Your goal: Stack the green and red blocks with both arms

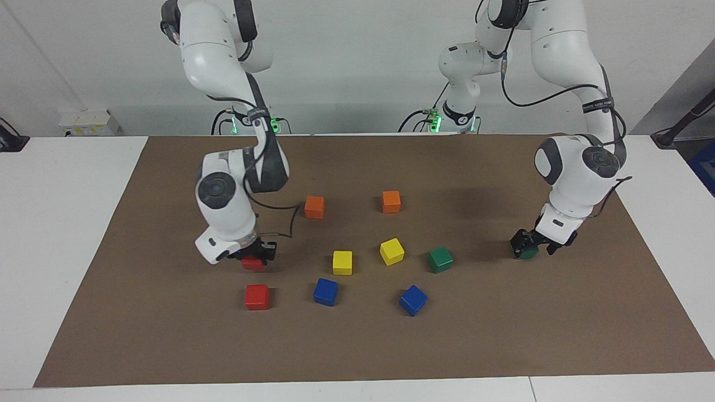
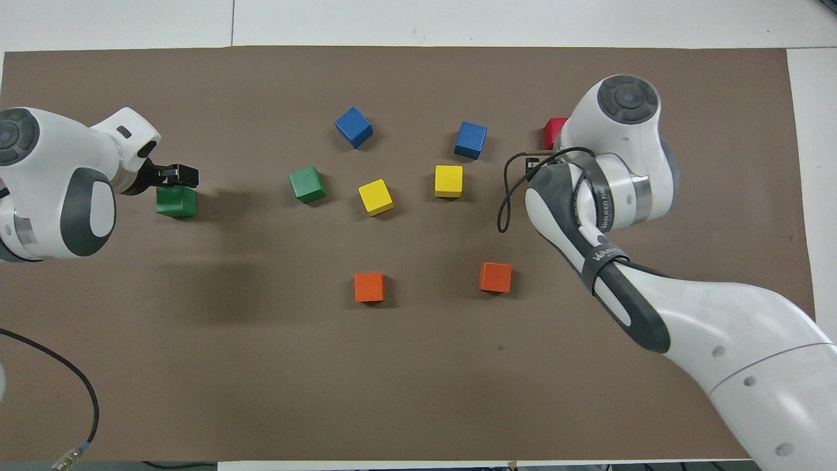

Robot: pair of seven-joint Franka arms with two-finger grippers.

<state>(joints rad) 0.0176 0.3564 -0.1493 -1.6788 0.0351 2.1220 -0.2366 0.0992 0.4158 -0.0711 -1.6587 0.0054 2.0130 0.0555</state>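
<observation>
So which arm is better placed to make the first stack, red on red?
The right. The right gripper is shut on a red block, right beside the loose red block. The left gripper is at a green block at the left arm's end of the table.

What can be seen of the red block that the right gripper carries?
The carried red block is a small matte cube, bright red, and only its lower part shows under the right gripper, whose black fingers close on it. It hangs just above the brown mat, over a spot slightly nearer the robots than the other red block. In the overhead view the arm hides it.
</observation>
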